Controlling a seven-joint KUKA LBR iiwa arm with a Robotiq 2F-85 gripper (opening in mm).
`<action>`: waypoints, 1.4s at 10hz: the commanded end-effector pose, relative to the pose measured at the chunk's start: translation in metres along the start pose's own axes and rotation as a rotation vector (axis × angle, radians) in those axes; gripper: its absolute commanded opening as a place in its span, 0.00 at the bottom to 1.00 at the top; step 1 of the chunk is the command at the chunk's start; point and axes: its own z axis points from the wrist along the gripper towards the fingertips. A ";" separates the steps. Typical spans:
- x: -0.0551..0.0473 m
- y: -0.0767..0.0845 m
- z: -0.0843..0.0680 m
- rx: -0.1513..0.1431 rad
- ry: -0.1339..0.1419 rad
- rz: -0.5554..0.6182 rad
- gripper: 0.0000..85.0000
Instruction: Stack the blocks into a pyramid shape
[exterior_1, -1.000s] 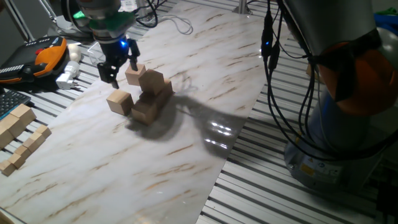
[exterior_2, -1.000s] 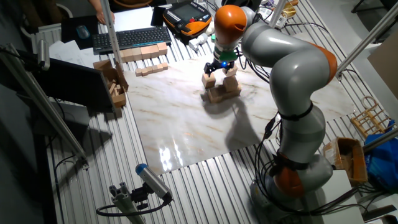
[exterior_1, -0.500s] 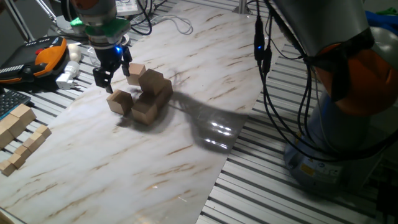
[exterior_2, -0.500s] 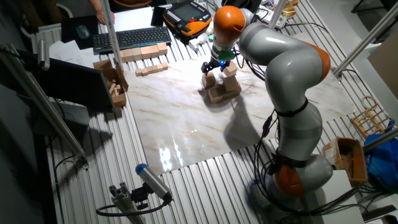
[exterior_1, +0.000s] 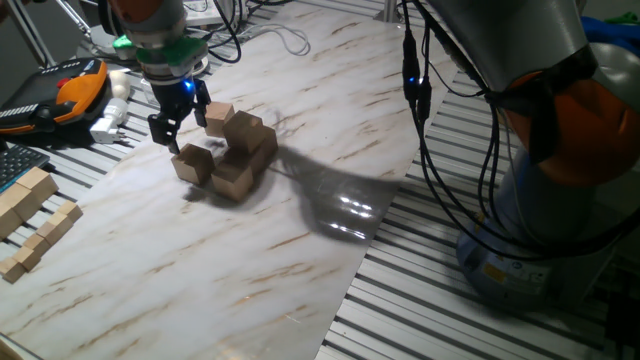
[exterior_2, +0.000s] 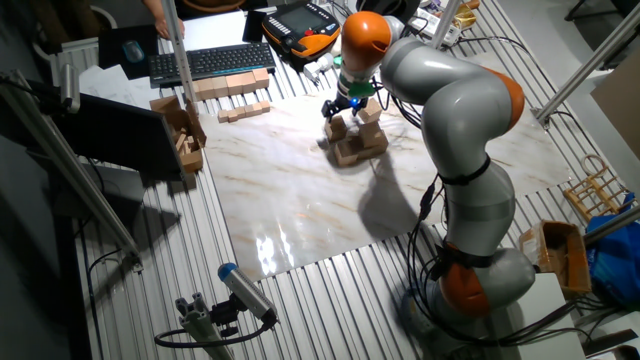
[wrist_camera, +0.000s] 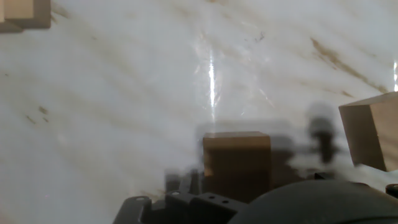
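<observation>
One loose block (exterior_1: 191, 163) sits directly beneath the open pincer (exterior_1: 179, 125).

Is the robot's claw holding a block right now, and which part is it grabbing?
No. The gripper is open and holds nothing. It hangs just above a loose block beside the stack, its fingers not touching it.

A: What was seen from the hand cam?
B: One block (wrist_camera: 237, 163) was framed low centre on the marble table (wrist_camera: 124, 93), another block (wrist_camera: 372, 129) was cut off at right.
</observation>
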 end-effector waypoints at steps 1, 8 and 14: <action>0.000 0.000 0.001 -0.002 0.000 0.002 1.00; 0.000 0.002 0.012 -0.009 -0.009 0.008 1.00; 0.000 0.002 0.017 -0.009 -0.017 0.008 1.00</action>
